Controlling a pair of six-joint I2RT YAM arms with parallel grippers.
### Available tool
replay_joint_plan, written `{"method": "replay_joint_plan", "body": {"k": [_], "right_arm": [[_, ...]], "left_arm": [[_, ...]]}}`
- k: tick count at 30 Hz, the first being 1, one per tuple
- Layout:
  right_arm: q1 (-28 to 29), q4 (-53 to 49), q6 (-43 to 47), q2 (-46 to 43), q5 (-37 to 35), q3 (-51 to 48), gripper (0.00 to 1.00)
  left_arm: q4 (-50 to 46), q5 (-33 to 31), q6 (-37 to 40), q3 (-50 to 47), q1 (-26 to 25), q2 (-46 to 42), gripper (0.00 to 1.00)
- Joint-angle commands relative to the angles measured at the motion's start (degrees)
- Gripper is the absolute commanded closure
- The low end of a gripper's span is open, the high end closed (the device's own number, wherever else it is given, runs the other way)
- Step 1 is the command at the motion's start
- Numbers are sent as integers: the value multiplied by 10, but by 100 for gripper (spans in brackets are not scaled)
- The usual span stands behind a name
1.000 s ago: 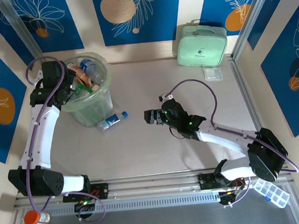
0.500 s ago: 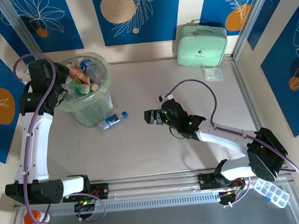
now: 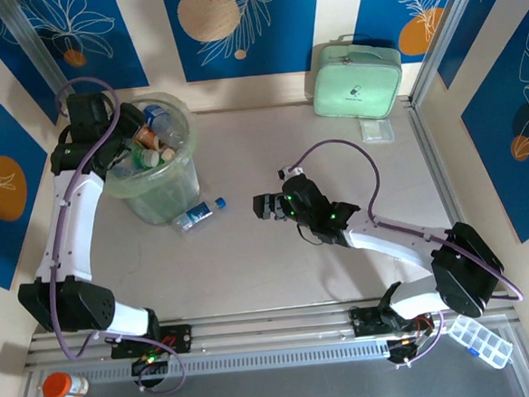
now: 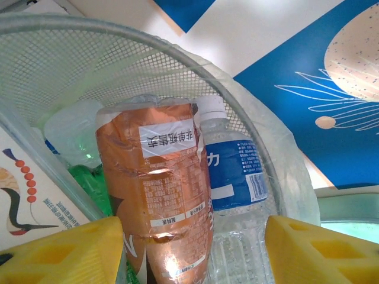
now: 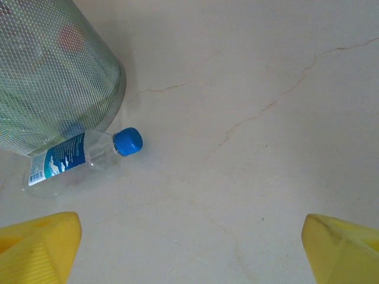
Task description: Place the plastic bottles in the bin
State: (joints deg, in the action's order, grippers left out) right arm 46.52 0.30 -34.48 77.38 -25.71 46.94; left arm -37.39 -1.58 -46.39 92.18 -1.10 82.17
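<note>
I have one clear bottle with a blue cap lying on the counter, its base tucked close to the foot of the bin; I cannot tell whether the two touch. The right tool hovers well apart from it, fingers spread wide and empty. I judge the step in hand to be the left arm's work at the bin. To grasp the bottle on the counter well I would come down near the cap end, jaws across the bottle's width, so that neither finger catches the bin wall, and close gently, since the thin plastic will likely buckle and slip. The left tool hangs over the bin's mouth, fingers apart and clamping nothing, above an orange-labelled bottle and a blue-labelled bottle resting inside. I would lift that arm clear before the right one arrives. The overhead view gives me both arms and the gap to cross. The right wrist view gives the cap's heading, and the left wrist view shows how full the bin is.
</note>
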Motion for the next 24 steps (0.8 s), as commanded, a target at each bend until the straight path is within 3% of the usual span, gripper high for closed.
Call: {"method": "replay_joint_plan", "body": {"k": [1, 6, 13, 16, 24], "right_arm": [[5, -5, 10, 6, -2, 21, 4], [5, -5, 11, 4, -2, 22, 4], [12, -4, 20, 7, -7, 24, 4], [15, -3, 21, 8, -6, 26, 5], [26, -2, 25, -3, -48, 20, 5]], "left_arm": [[7, 38, 3, -20, 9, 11, 36], [13, 49, 3, -21, 10, 5, 36], [0, 5, 47, -12, -12, -92, 35], [-15, -34, 73, -37, -62, -143, 35], [-62, -128, 153, -179, -271, -238, 36]]}}
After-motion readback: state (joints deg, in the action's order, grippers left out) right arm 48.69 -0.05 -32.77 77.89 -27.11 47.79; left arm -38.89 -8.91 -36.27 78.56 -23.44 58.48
